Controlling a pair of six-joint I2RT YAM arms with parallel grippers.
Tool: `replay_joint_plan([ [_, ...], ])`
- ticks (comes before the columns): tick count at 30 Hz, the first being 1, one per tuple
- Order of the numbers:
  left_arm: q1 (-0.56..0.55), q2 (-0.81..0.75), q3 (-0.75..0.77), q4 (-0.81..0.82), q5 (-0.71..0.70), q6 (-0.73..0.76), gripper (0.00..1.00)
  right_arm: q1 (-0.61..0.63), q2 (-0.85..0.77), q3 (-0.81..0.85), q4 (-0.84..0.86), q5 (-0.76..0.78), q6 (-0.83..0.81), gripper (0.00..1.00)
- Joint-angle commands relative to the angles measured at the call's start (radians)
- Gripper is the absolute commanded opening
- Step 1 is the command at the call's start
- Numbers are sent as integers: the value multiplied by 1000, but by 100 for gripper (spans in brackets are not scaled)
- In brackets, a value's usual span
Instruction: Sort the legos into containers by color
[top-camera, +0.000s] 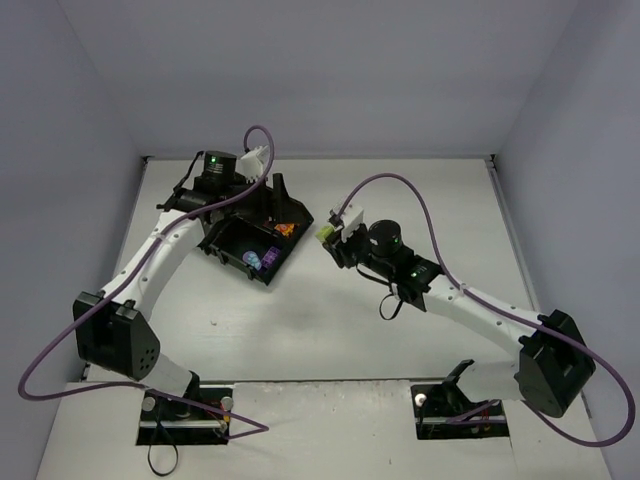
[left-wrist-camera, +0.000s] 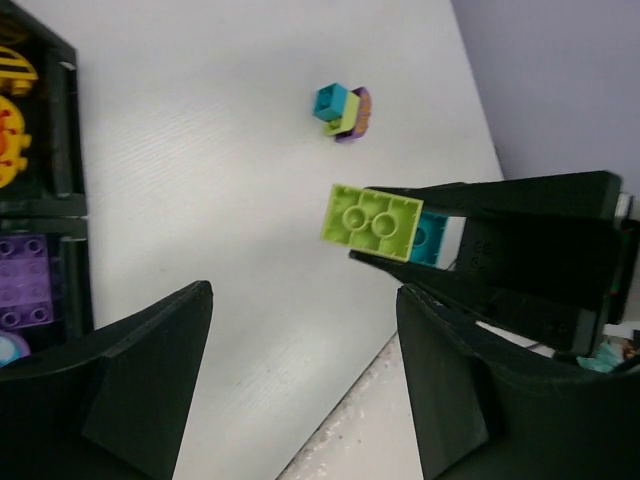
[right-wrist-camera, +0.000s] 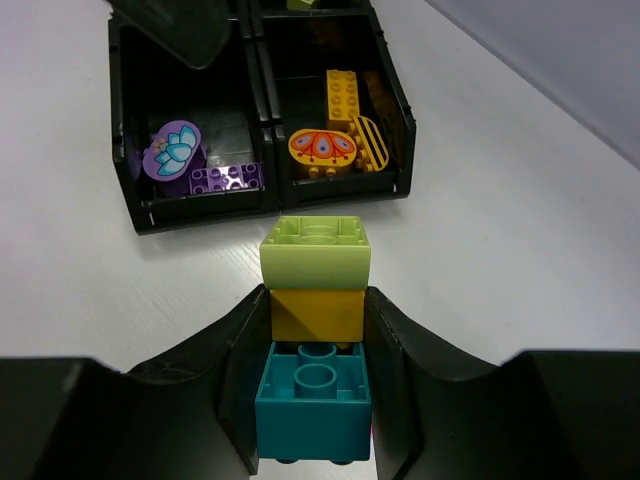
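My right gripper (top-camera: 333, 240) is shut on a stack of three bricks held just right of the black tray (top-camera: 228, 256). In the right wrist view the stack sits between the fingers (right-wrist-camera: 315, 300): lime green brick (right-wrist-camera: 316, 255) at the top, orange-yellow brick (right-wrist-camera: 317, 313) in the middle, teal brick (right-wrist-camera: 315, 405) at the bottom. The left wrist view shows that lime brick (left-wrist-camera: 372, 222) too. My left gripper (top-camera: 272, 192) hangs near the tray's right side, open and empty (left-wrist-camera: 305, 300). The tray (right-wrist-camera: 205, 215) holds purple pieces (right-wrist-camera: 200, 165) in one compartment and orange pieces (right-wrist-camera: 340, 130) in another.
A small clump of teal, lime and purple bricks (left-wrist-camera: 343, 108) lies on the white table beyond the right gripper. The table's far edge and the enclosure wall (left-wrist-camera: 560, 80) are close behind it. Purple cables loop over both arms.
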Motion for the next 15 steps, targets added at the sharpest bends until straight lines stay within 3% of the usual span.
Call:
replay_joint_plan([
  [1,-13,-8,63,121,114,-74,68,-8,-24,28,90,-119,-120,6],
  [15,-65,95,94,120,205,-97,69,-37,-26,59,90,-234,-171,7],
])
